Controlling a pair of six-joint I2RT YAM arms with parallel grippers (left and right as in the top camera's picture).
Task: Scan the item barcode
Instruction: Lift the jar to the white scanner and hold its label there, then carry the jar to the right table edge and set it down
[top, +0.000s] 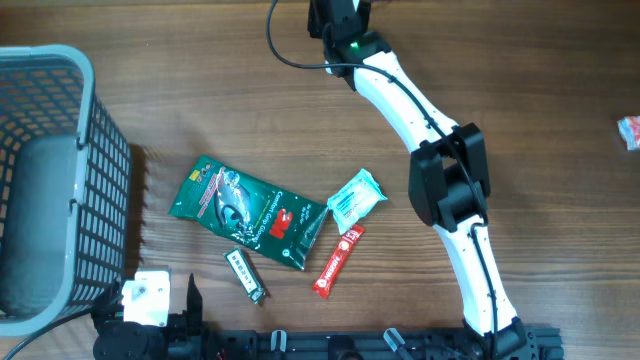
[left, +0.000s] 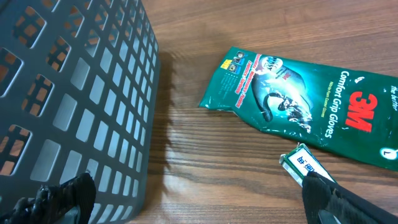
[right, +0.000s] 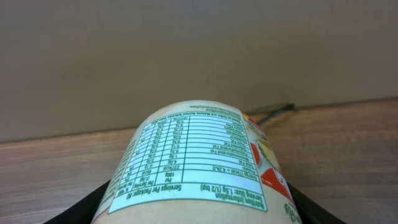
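Right tool (right: 199, 214) is closed partway around a round container (right: 199, 155), gripping it on both sides up at the far side of the surface (top: 560, 80). Its nutrition table faces the wrist cam upside down. Left tool (left: 196, 199) sits wide open holding nothing, right beside the grey basket (left: 74, 93). A green 3M gloves pack (top: 250, 212), teal packet (top: 356, 198), red sachet (top: 338, 262) and small dark bar (top: 246, 276) lie on the wood.

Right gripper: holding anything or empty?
Holding: a container with a nutrition label sits between the right gripper's dark fingers in its wrist view.
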